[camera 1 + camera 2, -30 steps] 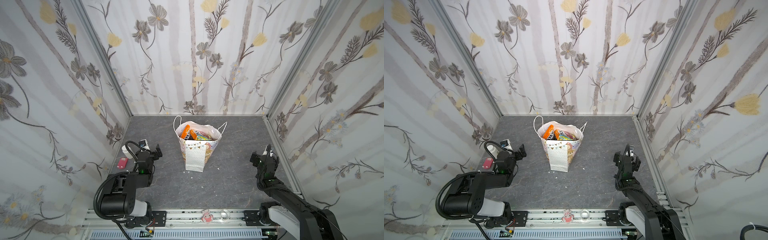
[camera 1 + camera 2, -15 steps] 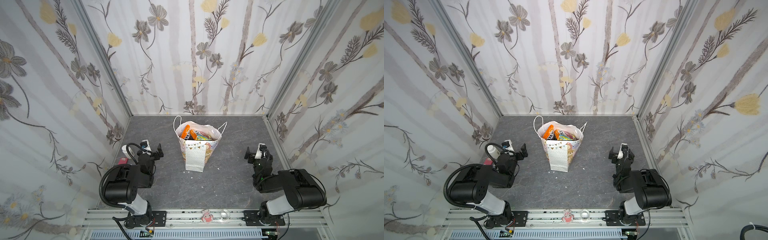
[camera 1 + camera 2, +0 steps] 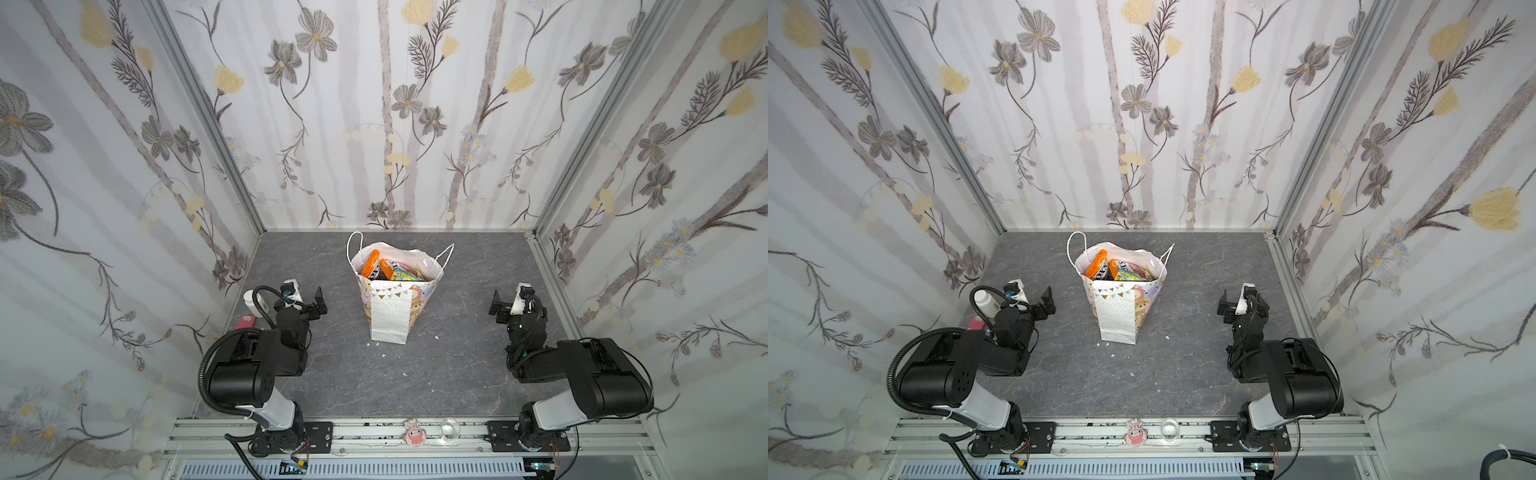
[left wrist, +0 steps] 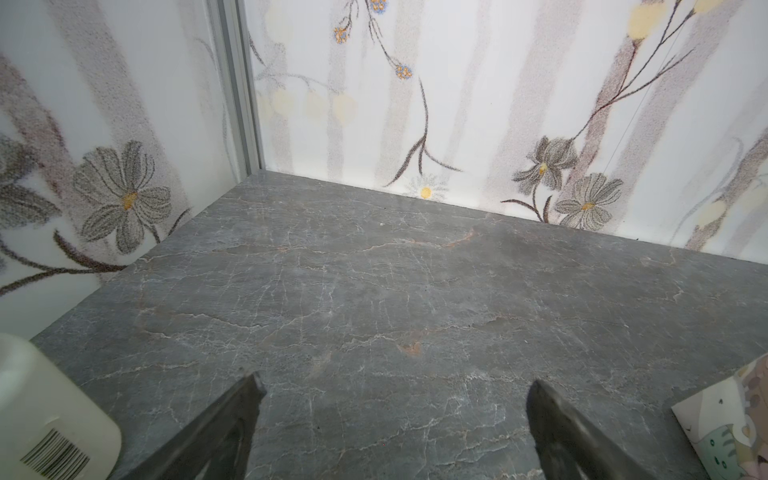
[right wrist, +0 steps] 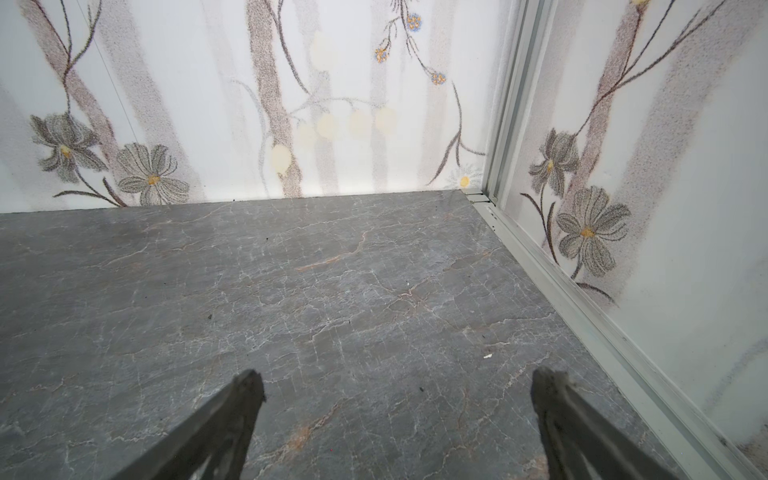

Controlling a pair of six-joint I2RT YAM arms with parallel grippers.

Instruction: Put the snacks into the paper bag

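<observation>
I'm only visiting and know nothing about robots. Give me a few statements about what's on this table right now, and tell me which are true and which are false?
1. Colourful snacks sit inside the paper bag. True.
2. The left gripper is holding an orange packet. False: its jaws are wide open with only bare table between them.
3. The paper bag lies flat on its side. False: it stands upright with its mouth open to the top.
4. A small white bottle stands beside the left arm, apart from the bag. True.
5. The right gripper is open and holds nothing. True.
</observation>
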